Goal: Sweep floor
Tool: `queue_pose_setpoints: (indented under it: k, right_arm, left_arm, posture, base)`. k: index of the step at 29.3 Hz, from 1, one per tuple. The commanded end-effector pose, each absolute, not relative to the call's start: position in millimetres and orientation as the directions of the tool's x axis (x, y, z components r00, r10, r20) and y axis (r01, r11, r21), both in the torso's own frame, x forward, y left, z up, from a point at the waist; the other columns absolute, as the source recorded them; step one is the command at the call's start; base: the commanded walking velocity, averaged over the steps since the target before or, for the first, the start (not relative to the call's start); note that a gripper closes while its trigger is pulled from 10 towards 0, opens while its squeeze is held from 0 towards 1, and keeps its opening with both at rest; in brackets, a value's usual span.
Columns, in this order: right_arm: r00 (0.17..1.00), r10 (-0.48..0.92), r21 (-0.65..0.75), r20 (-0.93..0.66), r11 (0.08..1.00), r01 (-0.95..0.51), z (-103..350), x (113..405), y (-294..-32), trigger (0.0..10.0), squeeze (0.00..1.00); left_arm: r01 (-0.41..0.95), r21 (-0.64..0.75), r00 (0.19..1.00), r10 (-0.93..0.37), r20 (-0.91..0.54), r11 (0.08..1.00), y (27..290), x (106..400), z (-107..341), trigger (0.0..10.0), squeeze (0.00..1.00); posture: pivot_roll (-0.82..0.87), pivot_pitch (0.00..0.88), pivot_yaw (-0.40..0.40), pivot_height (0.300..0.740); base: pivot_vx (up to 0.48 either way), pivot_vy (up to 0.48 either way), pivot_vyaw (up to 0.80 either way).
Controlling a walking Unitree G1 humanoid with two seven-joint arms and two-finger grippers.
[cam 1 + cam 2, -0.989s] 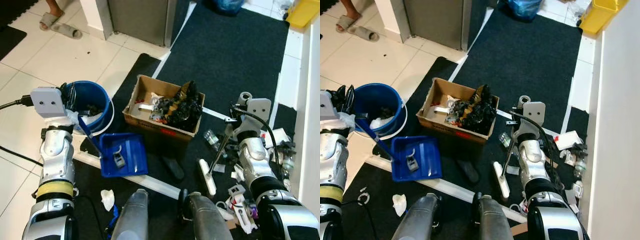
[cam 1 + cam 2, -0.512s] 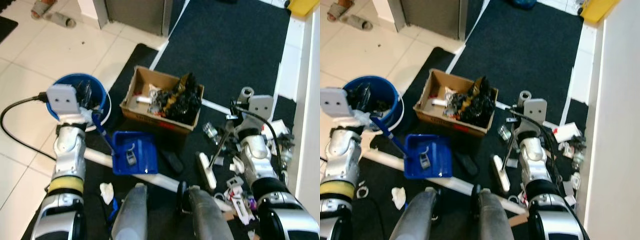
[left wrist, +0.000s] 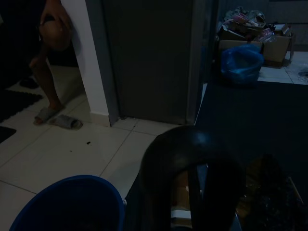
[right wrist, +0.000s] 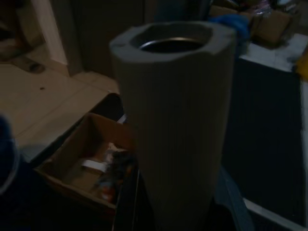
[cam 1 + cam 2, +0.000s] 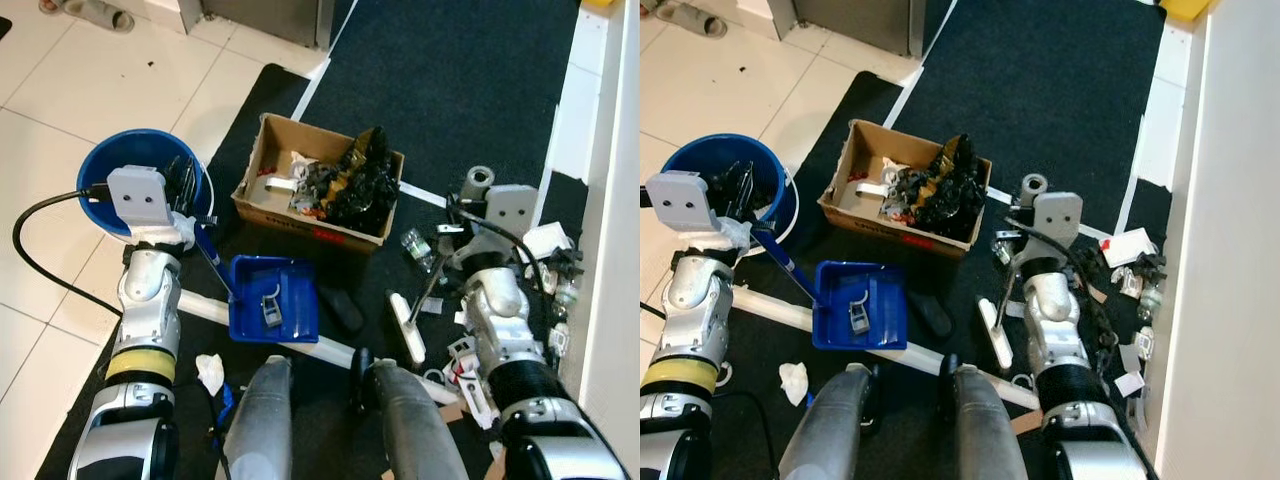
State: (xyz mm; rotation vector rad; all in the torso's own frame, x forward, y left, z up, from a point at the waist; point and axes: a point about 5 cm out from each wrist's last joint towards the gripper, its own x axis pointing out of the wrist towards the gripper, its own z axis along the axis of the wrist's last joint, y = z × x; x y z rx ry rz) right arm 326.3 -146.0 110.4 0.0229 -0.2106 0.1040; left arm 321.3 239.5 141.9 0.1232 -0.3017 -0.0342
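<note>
"Broom [image 5: 420,305] first: where is it?"

"On the dark mat [image 5: 450,90], white head down beside the robot's right leg, stick leaning up into the right gripper [image 5: 452,245], which looks clamped on it. The grey handle stands right before that wrist camera."

"And the dustpan [image 5: 272,310]?"

"Flat on the mat below the box [image 5: 320,195], a scrap in it. The camera has swung, but against the box the pan has slid nearer the broom head."

"Left gripper [image 5: 182,178]?"

"Over the bucket [image 5: 120,160]; whether it grips the pan's handle, I can't tell."

"Meaning?"

"Probably lining up. Litter [image 5: 545,260] by the wall is still unswept."
</note>
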Motion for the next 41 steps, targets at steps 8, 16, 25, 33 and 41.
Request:
queue_pose_setpoints:
  k: [8, 16, 25, 33, 41]
  right_arm:
    - [0.977, 0.099, 0.354, 0.188, 0.921, -0.161, 116, 312, -108, 10.0, 0.00]
    - [0.983, 0.054, 0.557, 0.175, 0.818, -0.144, 114, 294, -101, 10.0, 0.00]
    - [0.989, 0.010, 0.706, 0.150, 0.699, -0.114, 116, 288, -103, 10.0, 0.00]
    - [0.992, -0.008, 0.797, 0.123, 0.597, -0.094, 117, 284, -106, 10.0, 0.00]
    - [0.986, 0.012, 0.719, 0.166, 0.683, -0.130, 127, 294, -123, 10.0, 0.00]
  left_arm:
    - [0.032, 0.110, 0.958, -0.062, 0.279, 0.993, 231, 317, 130, 10.0, 0.00]
    - [0.040, 0.105, 0.958, -0.068, 0.278, 0.994, 227, 315, 126, 10.0, 0.00]
    - [0.051, 0.106, 0.957, -0.079, 0.278, 0.993, 224, 316, 126, 10.0, 0.00]
    - [0.054, 0.109, 0.956, -0.083, 0.282, 0.993, 224, 316, 128, 10.0, 0.00]
    - [0.062, 0.093, 0.954, -0.086, 0.286, 0.994, 221, 317, 125, 10.0, 0.00]
  posture:
    - [-0.02, 0.422, -0.126, 0.740]
    - [-0.04, 0.439, -0.123, 0.740]
    - [-0.04, 0.448, -0.115, 0.740]
    - [-0.04, 0.445, -0.112, 0.740]
    - [-0.04, 0.412, -0.109, 0.740]
  base:
    - [0.000, 0.000, 0.00]
    - [0.000, 0.000, 0.00]
    - [0.000, 0.000, 0.00]
    - [0.000, 0.000, 0.00]
    - [0.000, 0.000, 0.00]
